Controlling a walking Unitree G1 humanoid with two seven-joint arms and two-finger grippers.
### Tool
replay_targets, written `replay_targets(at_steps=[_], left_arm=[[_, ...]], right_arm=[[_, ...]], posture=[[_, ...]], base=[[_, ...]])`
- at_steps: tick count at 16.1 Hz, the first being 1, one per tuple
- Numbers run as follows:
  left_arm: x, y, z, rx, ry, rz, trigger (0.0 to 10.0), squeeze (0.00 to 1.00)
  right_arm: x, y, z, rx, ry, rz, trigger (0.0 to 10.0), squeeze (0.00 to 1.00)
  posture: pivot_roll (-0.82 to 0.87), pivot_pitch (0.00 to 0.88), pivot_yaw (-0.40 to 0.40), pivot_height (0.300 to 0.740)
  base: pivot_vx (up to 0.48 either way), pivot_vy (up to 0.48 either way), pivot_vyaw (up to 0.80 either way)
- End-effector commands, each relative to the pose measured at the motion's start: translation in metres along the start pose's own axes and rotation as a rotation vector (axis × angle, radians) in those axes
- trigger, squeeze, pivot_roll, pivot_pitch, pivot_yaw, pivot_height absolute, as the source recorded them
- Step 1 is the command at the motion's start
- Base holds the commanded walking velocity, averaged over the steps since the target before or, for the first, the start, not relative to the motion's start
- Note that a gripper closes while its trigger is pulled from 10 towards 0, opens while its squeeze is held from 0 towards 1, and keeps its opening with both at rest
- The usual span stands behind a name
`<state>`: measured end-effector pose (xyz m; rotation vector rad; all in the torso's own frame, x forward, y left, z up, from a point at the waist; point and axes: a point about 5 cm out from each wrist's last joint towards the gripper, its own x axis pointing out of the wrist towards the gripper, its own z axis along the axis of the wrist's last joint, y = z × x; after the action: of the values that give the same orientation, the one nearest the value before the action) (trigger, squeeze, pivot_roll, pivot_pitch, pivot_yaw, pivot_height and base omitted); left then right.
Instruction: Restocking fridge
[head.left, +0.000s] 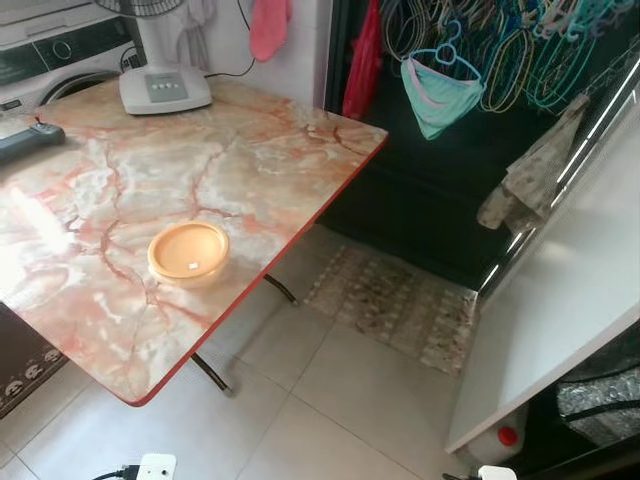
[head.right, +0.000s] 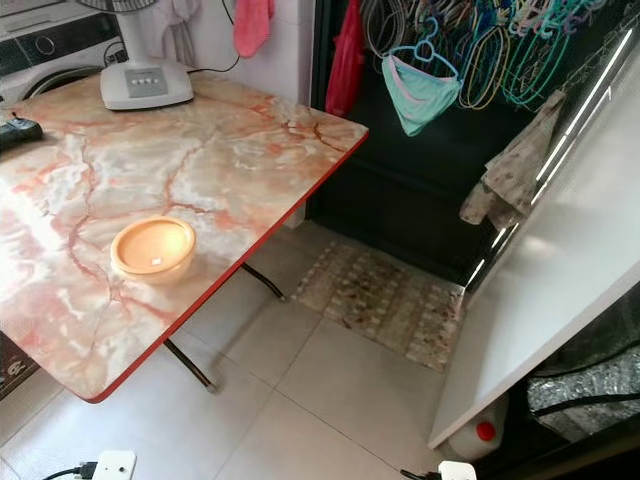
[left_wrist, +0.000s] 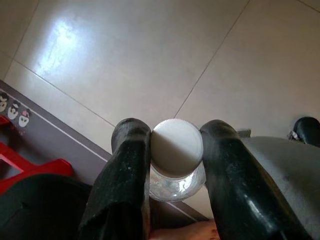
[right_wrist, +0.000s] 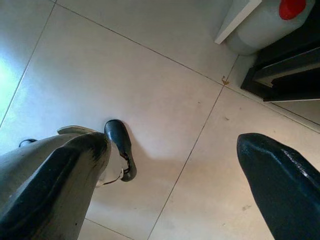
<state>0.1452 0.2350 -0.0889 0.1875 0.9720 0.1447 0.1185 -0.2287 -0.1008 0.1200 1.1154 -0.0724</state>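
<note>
Left gripper clamps a white-capped bottle between its fingers. Right gripper spread wide, empty, floor below.

Marble-patterned table, orange bowl near its edge, fan base, floor mat

One bowl, one table, one fan

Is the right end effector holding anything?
No: the right end effector has its fingers spread wide apart with only floor tiles and a dark shoe between them.
</note>
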Motion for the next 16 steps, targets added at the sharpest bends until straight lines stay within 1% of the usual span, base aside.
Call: replay_targets(at_steps=[1,2,3,9,16], left_arm=[[-0.0011,-0.0016,-0.0067,0.017,0.034,-0.003,10.0,0.00],[-0.0012,-0.0016,-0.0072,0.006,0.037,0.000,10.0,0.00],[-0.0012,-0.0017,-0.0075,-0.010,0.038,0.002,10.0,0.00],[-0.0011,-0.0036,-0.0074,-0.014,0.041,0.001,10.0,0.00],[-0.0007,-0.0023,-0.0070,-0.025,0.048,0.009,10.0,0.00]], right_arm=[[-0.0005,-0.0011,-0.0017,-0.008,0.009,0.001,10.0,0.00],[-0.0005,-0.0012,-0.0017,-0.009,0.010,0.000,10.0,0.00],[-0.0005,-0.0013,-0.0016,-0.010,0.010,0.000,10.0,0.00],[-0.0003,-0.0015,-0.0001,-0.004,0.006,-0.001,10.0,0.00],[-0.0001,-0.0012,0.0010,0.000,0.005,-0.001,10.0,0.00]], posture=[[0.02,0.000,-0.033,0.740],[0.02,0.000,-0.033,0.740],[0.02,0.000,-0.035,0.740],[0.03,0.000,-0.043,0.740],[0.03,0.000,-0.046,0.740]], base=[[0.000,-0.480,-0.80],[0.000,-0.368,-0.80],[0.000,0.000,-0.79],[0.000,0.000,-0.79],[0.000,0.000,-0.79]])
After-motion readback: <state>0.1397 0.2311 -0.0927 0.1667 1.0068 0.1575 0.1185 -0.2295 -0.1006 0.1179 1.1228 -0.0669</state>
